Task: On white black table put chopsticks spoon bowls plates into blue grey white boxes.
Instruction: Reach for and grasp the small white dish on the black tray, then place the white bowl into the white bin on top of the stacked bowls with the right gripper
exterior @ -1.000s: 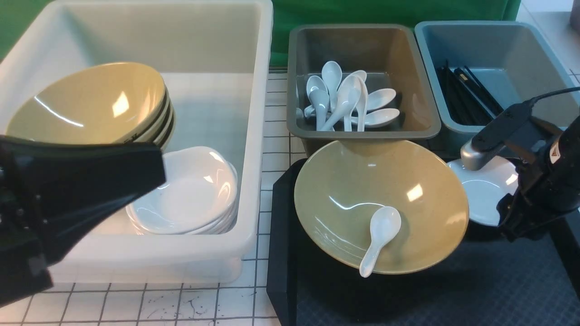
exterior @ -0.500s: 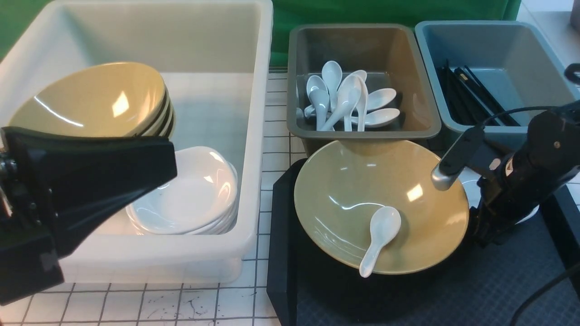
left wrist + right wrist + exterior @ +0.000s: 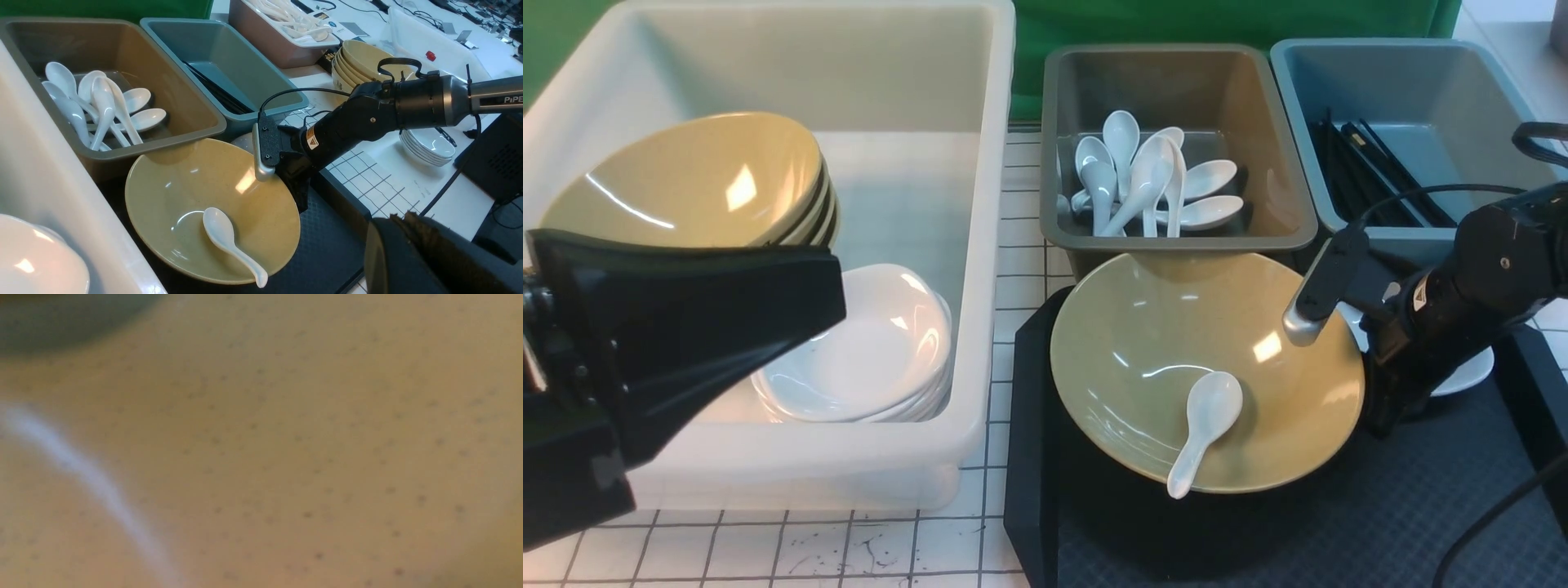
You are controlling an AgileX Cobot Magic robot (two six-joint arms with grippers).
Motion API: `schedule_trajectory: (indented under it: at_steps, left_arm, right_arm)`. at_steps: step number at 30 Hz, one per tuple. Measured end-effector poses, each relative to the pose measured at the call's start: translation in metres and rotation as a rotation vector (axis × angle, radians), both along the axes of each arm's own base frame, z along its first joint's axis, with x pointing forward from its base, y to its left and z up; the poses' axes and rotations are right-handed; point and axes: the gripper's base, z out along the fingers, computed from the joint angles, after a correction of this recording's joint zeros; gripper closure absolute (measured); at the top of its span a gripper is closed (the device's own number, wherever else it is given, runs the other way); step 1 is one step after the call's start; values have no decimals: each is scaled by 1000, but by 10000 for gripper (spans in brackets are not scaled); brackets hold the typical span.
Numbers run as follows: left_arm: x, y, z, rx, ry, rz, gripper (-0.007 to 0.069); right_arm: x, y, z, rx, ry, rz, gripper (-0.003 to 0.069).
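The right gripper [image 3: 297,195] meets the rim of the speckled olive bowl [image 3: 1143,343] on the textured black tray [image 3: 1258,539]. Its fingers are hidden, so I cannot tell whether they grip. A glossy white spoon [image 3: 1205,429] lies inside the bowl. The left gripper [image 3: 809,298], a blurred black wedge cut off at the edge, is closed.
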Motion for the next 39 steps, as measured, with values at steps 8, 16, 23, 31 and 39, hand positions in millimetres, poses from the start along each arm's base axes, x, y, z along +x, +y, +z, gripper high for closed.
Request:
schedule_trajectory:
  at_steps: [8,16,23,31,39]
  left_arm:
    - [-1,0,-1,8,9,-8,624]
    - [-1,0,-2,16,18,-16,624]
    - [2,6,-7,99,27,52,624]
    - [-4,35,-5,167,158,324,624]
    - [-38,64,1,111,120,433,624]
  right_arm:
    - [-16,-7,25,-28,54,-81,526]
    - [-80,-10,100,30,112,-296,606]
    - [-116,48,188,172,-54,-88,606]
    - [-126,186,239,292,-263,517,606]
    - [-100,299,191,212,-261,793,606]
